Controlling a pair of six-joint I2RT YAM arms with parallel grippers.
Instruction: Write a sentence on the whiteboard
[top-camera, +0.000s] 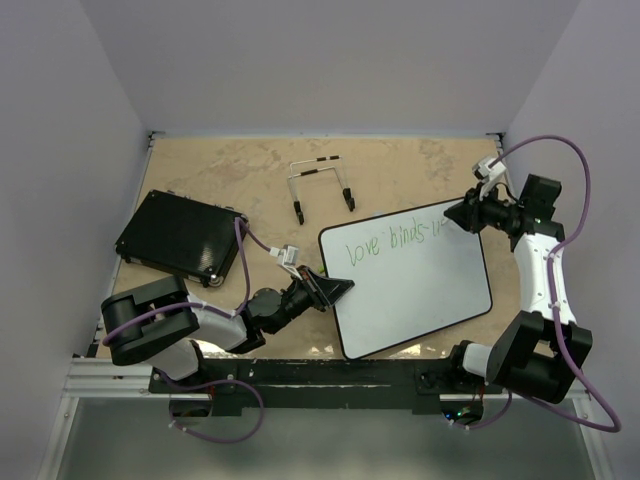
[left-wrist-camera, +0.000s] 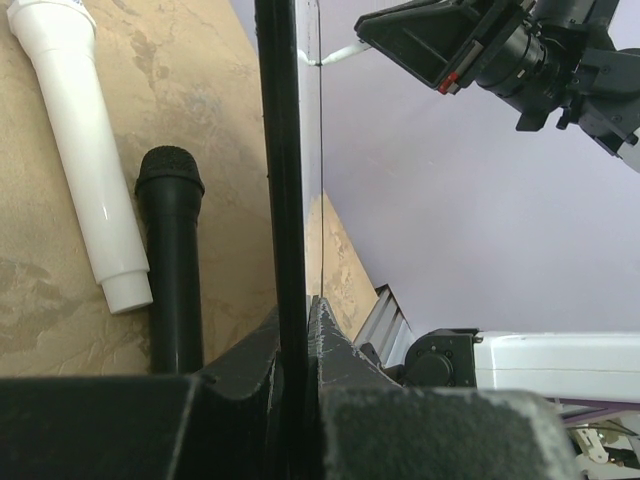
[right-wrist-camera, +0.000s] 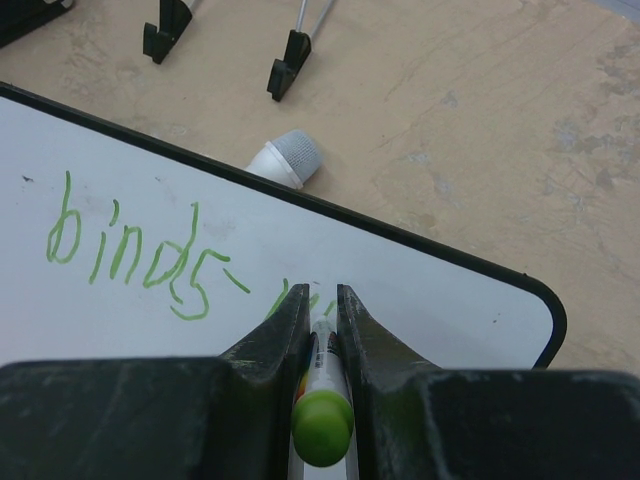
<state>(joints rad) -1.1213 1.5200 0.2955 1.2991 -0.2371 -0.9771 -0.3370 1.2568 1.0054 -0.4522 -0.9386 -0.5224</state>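
Note:
The whiteboard (top-camera: 420, 290) is held tilted above the tan table, with the sentence (top-camera: 385, 242) in thin green script along its top, reading "love binds" plus a started letter. My left gripper (top-camera: 335, 290) is shut on the board's black frame (left-wrist-camera: 285, 150) at its left edge, jaws pressed to both faces (left-wrist-camera: 298, 305). My right gripper (top-camera: 462, 213) is shut on a green-capped marker (right-wrist-camera: 322, 420), whose tip rests on the whiteboard (right-wrist-camera: 420, 300) just right of the word "binds" (right-wrist-camera: 130, 255). Fresh green strokes show beside the fingertips (right-wrist-camera: 320, 292).
A black textured pad (top-camera: 180, 238) lies at the left. A wire stand (top-camera: 320, 185) sits behind the board. A white microphone (right-wrist-camera: 290, 158) pokes out under the board's far edge. A black microphone (left-wrist-camera: 175, 260) and a white one (left-wrist-camera: 80, 150) lie under the board's left edge.

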